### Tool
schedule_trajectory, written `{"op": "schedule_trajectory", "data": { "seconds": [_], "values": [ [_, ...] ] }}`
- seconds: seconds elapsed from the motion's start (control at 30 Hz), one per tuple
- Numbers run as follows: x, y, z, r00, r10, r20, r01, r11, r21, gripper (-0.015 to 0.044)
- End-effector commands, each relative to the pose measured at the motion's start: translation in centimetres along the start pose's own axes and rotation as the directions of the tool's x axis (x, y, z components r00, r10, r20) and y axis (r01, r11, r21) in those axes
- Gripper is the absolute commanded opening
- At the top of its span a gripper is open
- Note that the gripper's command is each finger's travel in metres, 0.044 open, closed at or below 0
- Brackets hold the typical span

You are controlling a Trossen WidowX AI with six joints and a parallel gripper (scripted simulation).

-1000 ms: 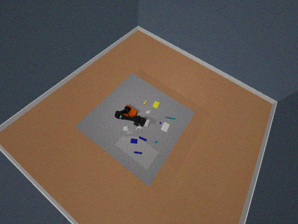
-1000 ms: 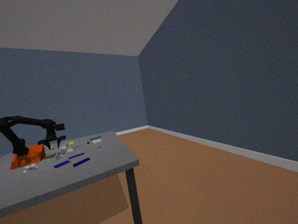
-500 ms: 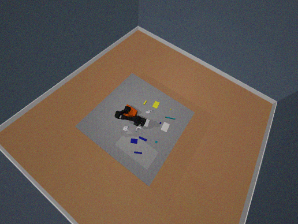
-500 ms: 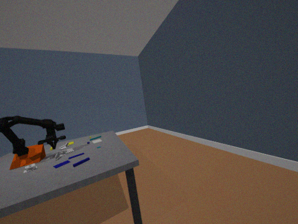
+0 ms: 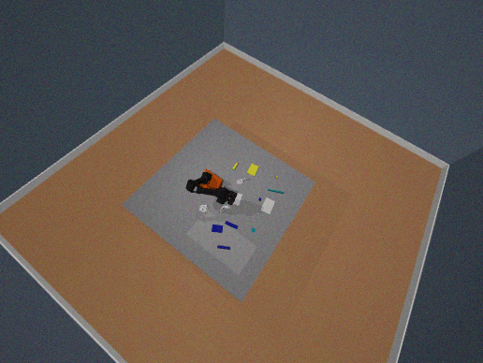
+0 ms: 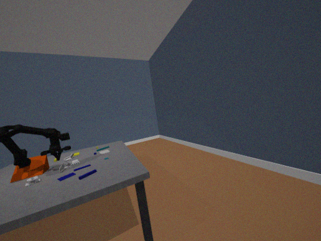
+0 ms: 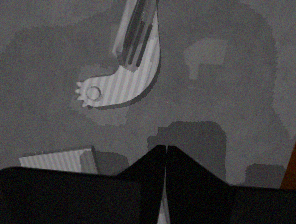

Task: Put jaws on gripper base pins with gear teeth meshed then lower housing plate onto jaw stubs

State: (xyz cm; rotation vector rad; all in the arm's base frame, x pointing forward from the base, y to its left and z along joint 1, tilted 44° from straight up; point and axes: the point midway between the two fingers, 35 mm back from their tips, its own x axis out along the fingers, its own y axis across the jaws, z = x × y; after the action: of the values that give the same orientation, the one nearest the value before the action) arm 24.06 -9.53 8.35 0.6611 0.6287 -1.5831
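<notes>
My gripper (image 5: 230, 200) (image 6: 58, 159) (image 7: 165, 154) is shut, its fingertips together above the table with nothing seen held. A pale toothed jaw (image 5: 224, 209) (image 6: 63, 168) (image 7: 120, 90) lies ahead of the fingertips in the wrist view. The other jaw (image 5: 241, 181) (image 6: 69, 158) lies apart on the table. A white flat part (image 5: 238, 199) (image 6: 75, 161) (image 7: 60, 160) lies by the gripper, partly hidden by the fingers in the wrist view. A small white part (image 5: 203, 208) (image 6: 33, 180) lies nearer the arm's base. I cannot tell which is the gripper base or the housing plate.
The orange block (image 5: 214, 180) (image 6: 38, 163) stands under the arm's base. Blue pieces (image 5: 217, 228) (image 6: 88, 174), a yellow block (image 5: 253, 169), a teal bar (image 5: 276, 191) (image 6: 102, 148) and a pale plate (image 5: 268, 206) (image 6: 104, 151) lie around. A lighter rectangle (image 5: 234, 259) marks the table.
</notes>
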Motion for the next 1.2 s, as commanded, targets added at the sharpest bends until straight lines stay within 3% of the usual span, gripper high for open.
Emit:
{"op": "schedule_trajectory", "data": {
  "seconds": [0.0,0.5,1.17],
  "values": [
    [0.00,0.00,0.00,1.000,0.000,0.000,0.000,1.000,0.000,0.0053],
    [0.00,0.00,0.00,1.000,0.000,0.000,0.000,1.000,0.000,0.0440],
    [0.00,0.00,0.00,1.000,0.000,0.000,0.000,1.000,0.000,0.0440]
  ]
}}
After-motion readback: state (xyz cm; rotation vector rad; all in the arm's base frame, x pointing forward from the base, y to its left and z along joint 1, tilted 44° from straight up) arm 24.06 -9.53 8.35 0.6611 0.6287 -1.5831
